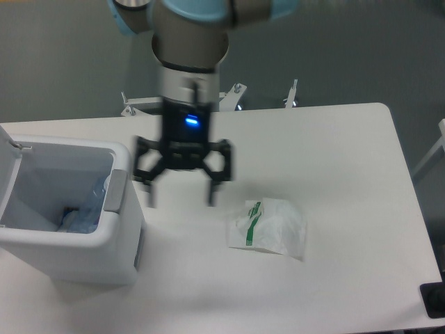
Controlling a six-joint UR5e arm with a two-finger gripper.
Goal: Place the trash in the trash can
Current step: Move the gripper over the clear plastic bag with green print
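Observation:
The white trash can (122, 243) stands at the table's left with its lid open. A clear bluish bottle (83, 214) lies inside it at the bottom. The crumpled white plastic bag with green print (268, 227) rests on the table to the right of centre. My gripper (182, 197) hangs open and empty above the table between the can and the bag, a little up and left of the bag; it is motion-blurred.
The arm's grey base column (191, 73) rises behind the table's far edge. A dark object (434, 300) sits at the table's front right corner.

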